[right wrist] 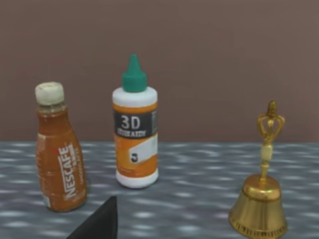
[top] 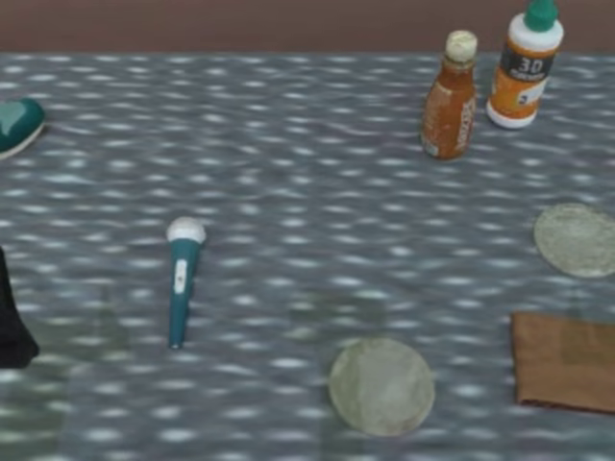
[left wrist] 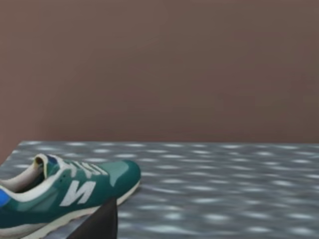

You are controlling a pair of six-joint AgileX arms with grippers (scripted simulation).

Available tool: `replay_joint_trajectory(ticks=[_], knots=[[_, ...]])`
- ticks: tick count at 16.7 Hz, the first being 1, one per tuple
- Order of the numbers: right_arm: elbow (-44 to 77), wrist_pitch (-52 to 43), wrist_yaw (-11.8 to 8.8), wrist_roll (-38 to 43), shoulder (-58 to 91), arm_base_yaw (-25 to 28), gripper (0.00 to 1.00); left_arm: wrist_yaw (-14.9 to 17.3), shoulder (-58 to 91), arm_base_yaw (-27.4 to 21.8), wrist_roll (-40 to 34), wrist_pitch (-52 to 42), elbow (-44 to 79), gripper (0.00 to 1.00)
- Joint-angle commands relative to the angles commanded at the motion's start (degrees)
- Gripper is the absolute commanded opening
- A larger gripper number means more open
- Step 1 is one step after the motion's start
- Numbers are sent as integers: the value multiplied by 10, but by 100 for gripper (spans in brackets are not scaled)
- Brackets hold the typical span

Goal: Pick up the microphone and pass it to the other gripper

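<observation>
The microphone (top: 182, 279) lies flat on the grey mottled table (top: 288, 173), left of the middle. Its round white head points to the far side and its teal handle to the near side. Nothing touches it. Of my left arm, only a black part (top: 12, 327) shows at the top view's left edge, well to the left of the microphone. In the left wrist view one black fingertip (left wrist: 104, 221) pokes up with nothing against it. My right arm, the other gripper, is outside the top view; its wrist view shows one bare black fingertip (right wrist: 103, 219).
A teal shoe (top: 17, 125) sits at the far left. An orange Nescafé drink bottle (top: 450, 96) and a white 3D bottle (top: 524, 62) stand at the far right. Two round pads (top: 381, 386) (top: 577, 240) and a brown mat (top: 565, 360) lie near right. A gold bell (right wrist: 259, 199) stands nearby.
</observation>
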Motion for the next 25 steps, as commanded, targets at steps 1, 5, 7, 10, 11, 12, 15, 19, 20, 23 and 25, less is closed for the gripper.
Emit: replay_joint_trajectory(ticks=[1, 5, 7, 10, 11, 12, 15, 19, 20, 23, 25], knots=[[0, 0, 0, 0, 0, 0, 100, 0, 0, 0, 0, 0, 0, 100], [0, 0, 0, 0, 0, 0, 100, 0, 36, -12, -10, -21, 32, 100], [0, 0, 0, 0, 0, 0, 100, -1, 91, -27, -24, -51, 75, 100], [0, 0, 0, 0, 0, 0, 100, -4, 218, -56, -53, -112, 162, 100], [0, 0, 0, 0, 0, 0, 100, -6, 273, -67, -64, -136, 194, 100], [0, 0, 0, 0, 0, 0, 100, -7, 332, -79, -75, -161, 228, 100], [0, 0, 0, 0, 0, 0, 100, -11, 520, -116, -110, -240, 331, 100], [0, 0, 0, 0, 0, 0, 100, -15, 746, -165, -154, -342, 463, 100], [0, 0, 0, 0, 0, 0, 100, -15, 793, -176, -164, -364, 493, 100], [0, 0, 0, 0, 0, 0, 100, -17, 915, -205, -190, -420, 574, 100], [0, 0, 0, 0, 0, 0, 100, -18, 978, -219, -203, -447, 617, 100]])
